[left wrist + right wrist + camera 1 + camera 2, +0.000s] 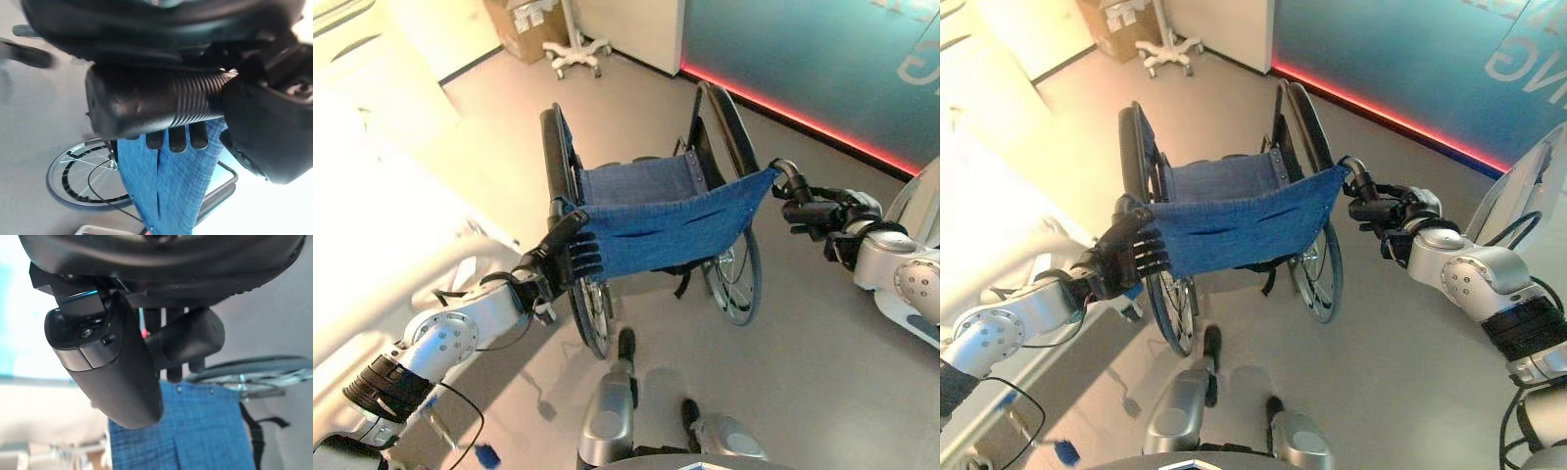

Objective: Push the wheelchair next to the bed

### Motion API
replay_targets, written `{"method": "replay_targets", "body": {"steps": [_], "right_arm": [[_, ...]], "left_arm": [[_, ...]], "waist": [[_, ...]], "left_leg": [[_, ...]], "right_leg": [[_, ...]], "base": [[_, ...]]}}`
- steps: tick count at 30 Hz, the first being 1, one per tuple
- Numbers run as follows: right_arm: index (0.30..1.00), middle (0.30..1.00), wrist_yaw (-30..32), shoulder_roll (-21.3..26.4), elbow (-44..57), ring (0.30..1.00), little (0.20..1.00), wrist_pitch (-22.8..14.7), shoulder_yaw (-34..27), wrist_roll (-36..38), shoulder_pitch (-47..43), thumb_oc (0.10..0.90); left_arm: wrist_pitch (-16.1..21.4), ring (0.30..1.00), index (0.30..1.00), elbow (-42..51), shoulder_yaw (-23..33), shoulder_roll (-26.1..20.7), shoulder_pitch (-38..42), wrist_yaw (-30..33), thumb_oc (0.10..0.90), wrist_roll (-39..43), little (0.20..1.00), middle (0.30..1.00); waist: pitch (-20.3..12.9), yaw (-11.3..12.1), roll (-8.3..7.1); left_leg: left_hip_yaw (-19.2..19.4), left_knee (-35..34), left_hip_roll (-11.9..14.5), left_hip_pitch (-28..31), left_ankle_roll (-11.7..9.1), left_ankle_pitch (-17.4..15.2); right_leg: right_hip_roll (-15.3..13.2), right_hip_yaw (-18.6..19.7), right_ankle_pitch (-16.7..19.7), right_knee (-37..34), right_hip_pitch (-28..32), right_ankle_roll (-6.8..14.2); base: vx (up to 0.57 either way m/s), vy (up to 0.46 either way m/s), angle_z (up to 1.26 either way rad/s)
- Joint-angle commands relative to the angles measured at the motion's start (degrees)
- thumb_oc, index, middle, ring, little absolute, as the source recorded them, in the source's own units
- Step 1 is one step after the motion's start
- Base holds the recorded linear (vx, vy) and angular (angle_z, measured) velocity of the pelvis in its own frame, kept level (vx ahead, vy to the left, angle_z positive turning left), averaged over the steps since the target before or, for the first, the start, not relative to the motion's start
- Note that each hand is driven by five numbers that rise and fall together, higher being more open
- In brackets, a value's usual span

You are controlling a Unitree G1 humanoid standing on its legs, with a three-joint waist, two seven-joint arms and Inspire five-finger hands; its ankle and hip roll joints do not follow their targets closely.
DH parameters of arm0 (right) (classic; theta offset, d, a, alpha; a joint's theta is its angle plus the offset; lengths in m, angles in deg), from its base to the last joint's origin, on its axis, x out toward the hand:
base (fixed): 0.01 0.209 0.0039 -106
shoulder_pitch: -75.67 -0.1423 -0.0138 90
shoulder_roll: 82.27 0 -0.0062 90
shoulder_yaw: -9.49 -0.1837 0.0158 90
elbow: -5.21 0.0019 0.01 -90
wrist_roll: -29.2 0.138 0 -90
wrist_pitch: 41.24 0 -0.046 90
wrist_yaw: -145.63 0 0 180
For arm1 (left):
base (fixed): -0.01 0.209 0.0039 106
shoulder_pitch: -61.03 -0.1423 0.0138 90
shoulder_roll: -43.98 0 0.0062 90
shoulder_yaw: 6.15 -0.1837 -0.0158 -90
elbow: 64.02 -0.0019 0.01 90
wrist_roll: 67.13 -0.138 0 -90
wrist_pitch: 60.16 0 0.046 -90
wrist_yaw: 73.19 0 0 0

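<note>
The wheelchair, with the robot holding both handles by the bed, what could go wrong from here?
1. The bed lies close on the left; the left wheel could catch its rail if the wheelchair veers.
2. The right hand looks more loosely set on its handle than the left hand, so it might slip and skew the push.

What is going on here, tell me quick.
The robot stands behind a wheelchair with a blue fabric backrest. Its left hand is curled round the left push handle and its right hand round the right push handle. A bed lies close on the robot's left, and the wheelchair sits on the grey floor beside it.
</note>
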Motion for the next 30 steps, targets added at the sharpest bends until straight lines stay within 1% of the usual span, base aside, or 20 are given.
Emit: {"method": "replay_targets", "body": {"steps": [1,4,5,7,8,10,12,13,14,16,19,20,21,22,24,25,26,27,28,30], "right_arm": [[0.3,0.3,-8.9,-9.8,14.9,0.3,0.3,-1.5,4.8,6.0,-0.3,0.4],[0.3,0.3,-7.9,-10.0,15.4,0.3,0.3,-1.7,4.9,7.0,-0.5,0.4],[0.3,0.3,-6.7,-10.6,15.7,0.3,0.3,-2.1,4.9,7.8,-0.4,0.4],[0.3,0.3,-5.7,-11.8,15.6,0.3,0.3,-2.6,5.6,8.0,-0.4,0.4],[0.3,0.3,-5.4,-12.3,15.4,0.3,0.3,-2.6,6.1,7.9,-0.7,0.4],[0.3,0.3,-5.1,-13.1,15.1,0.3,0.3,-2.6,6.6,7.3,-1.6,0.4],[0.3,0.3,-5.5,-13.3,14.6,0.3,0.3,-2.9,6.8,6.6,-2.9,0.4],[0.3,0.3,-5.9,-13.4,14.3,0.3,0.3,-3.1,6.9,6.1,-3.4,0.4],[0.3,0.3,-7.3,-13.1,13.8,0.3,0.3,-3.3,6.9,5.2,-3.9,0.4],[0.3,0.3,-8.8,-12.2,13.0,0.3,0.3,-3.6,6.9,3.9,-5.0,0.4],[0.3,0.3,-8.7,-10.7,12.1,0.3,0.3,-4.5,7.8,2.8,-9.6,0.4],[0.3,0.3,-8.7,-10.6,12.1,0.3,0.3,-4.5,7.8,2.8,-9.6,0.4],[0.3,0.3,-8.3,-10.4,12.2,0.3,0.3,-3.8,6.8,1.9,-10.9,0.4],[0.3,0.3,-8.2,-10.4,12.3,0.3,0.3,-3.5,6.3,1.2,-11.2,0.4],[0.3,0.3,-8.3,-10.7,12.0,0.3,0.3,-2.4,4.7,-0.4,-11.4,0.4],[0.3,0.3,-9.4,-10.5,11.2,0.3,0.3,-1.6,3.8,-1.7,-11.5,0.4],[0.3,0.3,-10.4,-10.1,9.9,0.3,0.3,-0.4,3.2,-3.2,-11.8,0.4],[0.3,0.3,-10.4,-9.9,9.5,0.3,0.3,0.1,3.1,-3.7,-12.1,0.4],[0.3,0.3,-11.2,-8.7,8.5,0.3,0.3,0.8,2.9,-4.6,-12.6,0.4],[0.3,0.3,-12.2,-7.6,7.5,0.3,0.3,0.9,3.3,-5.3,-13.0,0.4]], "left_arm": [[9.6,0.3,0.3,-4.3,13.7,0.3,15.5,-2.6,0.4,-3.2,0.3,0.3],[9.2,0.3,0.3,-5.9,12.9,0.0,16.9,-3.7,0.4,-3.6,0.3,0.3],[8.9,0.3,0.3,-6.4,12.2,-0.6,17.7,-4.5,0.4,-3.1,0.3,0.3],[8.6,0.3,0.3,-7.1,11.6,-0.5,18.1,-5.1,0.4,-3.2,0.3,0.3],[8.5,0.3,0.3,-7.2,11.4,-0.2,18.2,-5.1,0.4,-3.5,0.3,0.3],[8.3,0.3,0.3,-7.5,10.6,0.2,18.6,-4.9,0.4,-4.2,0.3,0.3],[9.0,0.3,0.3,-7.3,10.0,0.4,18.7,-4.8,0.4,-4.5,0.3,0.3],[9.6,0.3,0.3,-7.4,10.0,0.8,18.6,-5.0,0.4,-4.9,0.3,0.3],[10.7,0.3,0.3,-7.6,10.0,1.4,18.4,-5.3,0.4,-5.4,0.3,0.3],[12.1,0.3,0.3,-7.7,9.2,2.0,19.1,-5.3,0.4,-5.6,0.3,0.3],[14.3,0.3,0.3,-9.0,6.7,2.7,23.4,-4.5,0.4,-5.1,0.3,0.3],[14.3,0.3,0.3,-9.1,6.7,2.7,23.5,-4.5,0.4,-5.1,0.3,0.3],[14.8,0.3,0.3,-9.7,6.1,2.3,25.3,-4.9,0.4,-3.9,0.3,0.3],[15.0,0.3,0.3,-9.8,6.0,2.2,25.8,-4.8,0.4,-3.5,0.3,0.3],[14.8,0.3,0.3,-10.0,5.9,1.7,26.8,-4.9,0.4,-2.6,0.3,0.3],[14.3,0.3,0.3,-10.2,6.6,1.5,26.7,-5.5,0.4,-2.0,0.3,0.3],[13.6,0.3,0.3,-9.3,7.9,1.4,25.4,-5.9,0.4,-1.6,0.3,0.3],[13.5,0.3,0.3,-8.6,8.4,1.3,24.7,-6.0,0.4,-1.7,0.3,0.3],[13.6,0.3,0.3,-6.7,9.5,0.9,22.9,-6.1,0.4,-1.2,0.3,0.3],[13.9,0.3,0.3,-4.7,11.5,0.7,20.2,-6.2,0.4,-0.2,0.3,0.3]], "waist": [[-10.0,-4.8,-3.77],[-10.7,-4.7,-4.11],[-11.6,-4.1,-4.64],[-12.0,-3.9,-4.89],[-11.9,-4.0,-4.86],[-11.5,-4.3,-4.66],[-10.9,-4.3,-4.78],[-10.5,-4.2,-4.88],[-9.7,-4.6,-4.98],[-8.4,-5.8,-5.01],[-5.8,-9.0,-4.7],[-5.6,-9.0,-4.63],[-4.6,-10.5,-4.18],[-4.4,-11.0,-4.16],[-4.0,-11.8,-4.15],[-4.5,-11.5,-4.76],[-5.3,-11.0,-5.54],[-5.6,-10.7,-5.8],[-6.2,-10.3,-6.38],[-6.9,-9.6,-6.96]], "left_leg": [[2.8,2.0,-5.3,-6.5,4.4,6.2],[2.8,3.0,-6.9,-5.6,5.5,4.6],[3.2,3.4,-8.5,-5.1,6.9,3.1],[4.2,4.0,-9.3,-4.0,8.1,1.7],[4.4,4.2,-9.4,-3.7,8.3,1.3],[4.6,5.2,-9.5,-3.2,7.9,0.7],[4.7,7.9,-9.8,-3.9,7.1,-0.2],[4.7,9.4,-9.8,-4.5,6.4,0.6],[3.9,11.8,-9.8,-5.5,5.4,1.9],[2.0,14.1,-10.0,-6.3,4.9,1.4],[0.3,12.5,-10.4,-1.8,5.1,-4.3],[0.2,12.5,-10.4,-1.6,5.1,-4.4],[-0.8,10.6,-9.3,2.0,4.9,-6.3],[-1.2,9.9,-8.8,3.2,4.8,-6.9],[-2.0,9.3,-7.1,5.8,4.7,-8.4],[-2.1,9.9,-5.8,6.4,4.6,-8.8],[-2.4,11.9,-3.7,6.8,3.9,-8.0],[-2.7,12.4,-3.1,6.9,3.7,-7.6],[-3.4,14.9,-0.9,6.7,3.2,-6.0],[-4.5,19.3,0.7,5.5,2.8,-3.5]], "right_leg": [[3.1,-14.1,1.3,-1.6,8.2,2.4],[2.4,-15.1,2.3,0.9,7.9,3.1],[1.7,-16.4,4.5,4.7,7.8,4.0],[0.3,-18.7,8.0,8.9,5.5,5.3],[0.1,-18.8,8.1,9.3,4.5,5.3],[0.4,-19.5,6.7,6.8,3.2,4.2],[0.0,-21.2,4.7,-0.2,3.1,2.3],[-0.4,-21.3,5.2,-2.7,2.9,1.7],[-0.7,-20.6,7.3,-6.5,2.6,1.3],[-2.5,-18.2,11.5,-10.9,0.8,2.0],[-9.1,-13.6,21.3,-16.3,-6.1,6.9],[-9.0,-13.7,21.3,-16.3,-5.9,6.9],[-11.0,-11.6,23.8,-17.1,-9.5,8.4],[-11.5,-10.7,24.6,-17.1,-10.9,8.7],[-11.5,-9.8,24.7,-15.1,-13.0,9.2],[-11.0,-11.1,23.4,-14.8,-12.3,9.5],[-10.1,-12.9,22.5,-13.3,-11.3,9.1],[-9.8,-13.4,22.1,-12.7,-11.1,8.9],[-8.5,-14.5,20.4,-11.4,-10.6,7.6],[-7.4,-15.9,19.5,-11.1,-10.0,6.0]], "base": [[0.26,0.113,-0.94],[0.35,0.17,-0.56],[0.3,0.158,-0.29],[0.28,0.155,0.1],[0.2,0.097,0.1],[0.17,0.028,-0.06],[0.17,-0.039,-0.13],[0.15,-0.078,-0.19],[0.12,-0.07,-0.05],[0.09,-0.079,0.05],[0.07,-0.144,0.21],[0.18,-0.223,0.26],[0.22,-0.22,0.22],[0.36,-0.354,0.26],[0.31,-0.302,0.46],[0.39,-0.424,0.58],[0.42,-0.45,0.43],[0.42,-0.449,0.37],[0.34,-0.375,0.44],[0.28,-0.327,0.54]]}}
